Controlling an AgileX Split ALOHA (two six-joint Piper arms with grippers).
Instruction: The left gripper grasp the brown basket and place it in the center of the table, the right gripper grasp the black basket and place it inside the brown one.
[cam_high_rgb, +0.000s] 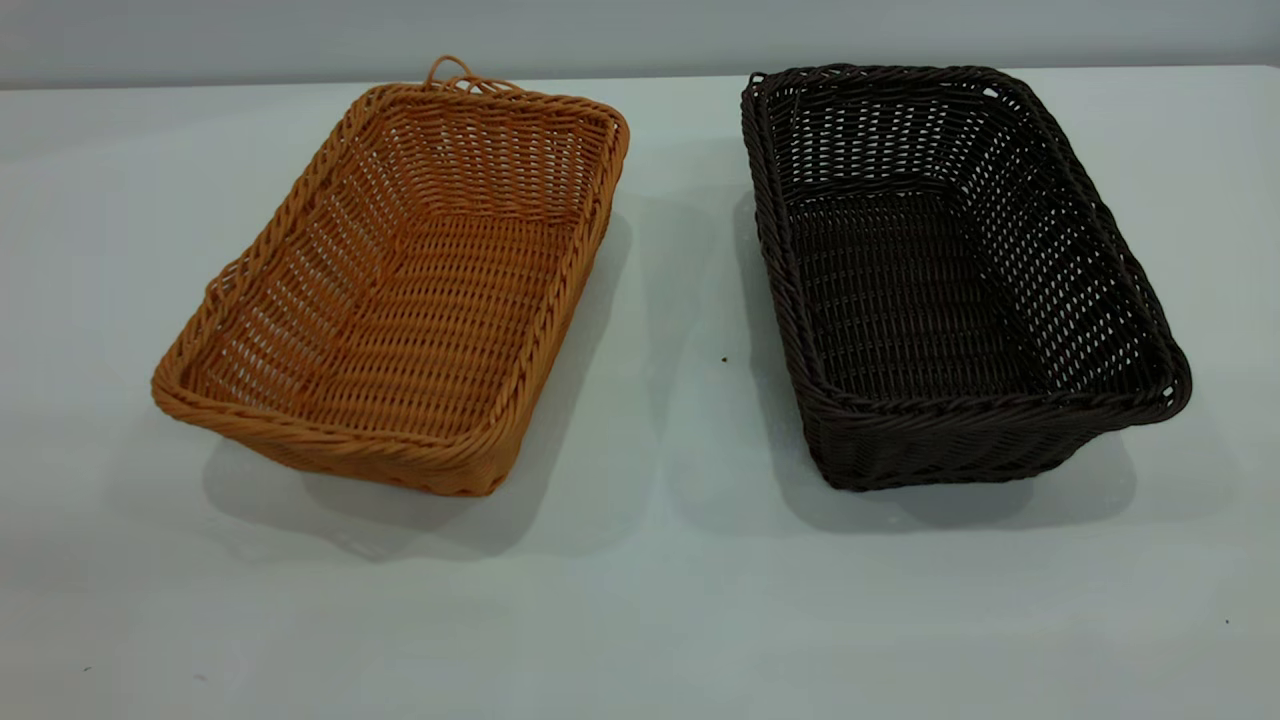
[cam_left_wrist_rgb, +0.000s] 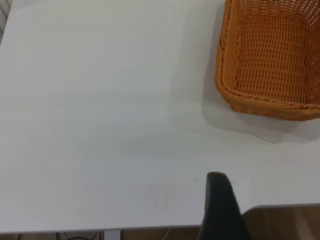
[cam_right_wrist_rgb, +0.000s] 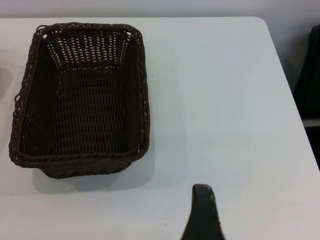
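Observation:
The brown basket (cam_high_rgb: 400, 290) stands empty on the left part of the table (cam_high_rgb: 660, 560), turned slightly askew; it also shows in the left wrist view (cam_left_wrist_rgb: 270, 60). The black basket (cam_high_rgb: 950, 280) stands empty on the right part, a gap apart from it, and shows in the right wrist view (cam_right_wrist_rgb: 82, 120). Neither arm shows in the exterior view. My left gripper (cam_left_wrist_rgb: 217, 181) hangs by the table's edge, well away from the brown basket, and is part open and empty. My right gripper (cam_right_wrist_rgb: 202, 192) hangs over bare table, away from the black basket, and is part open and empty.
Bare tabletop lies between the two baskets and in front of them. The table edge and a brown floor (cam_left_wrist_rgb: 285, 222) show in the left wrist view. A dark object (cam_right_wrist_rgb: 310, 75) stands beyond the table's side edge in the right wrist view.

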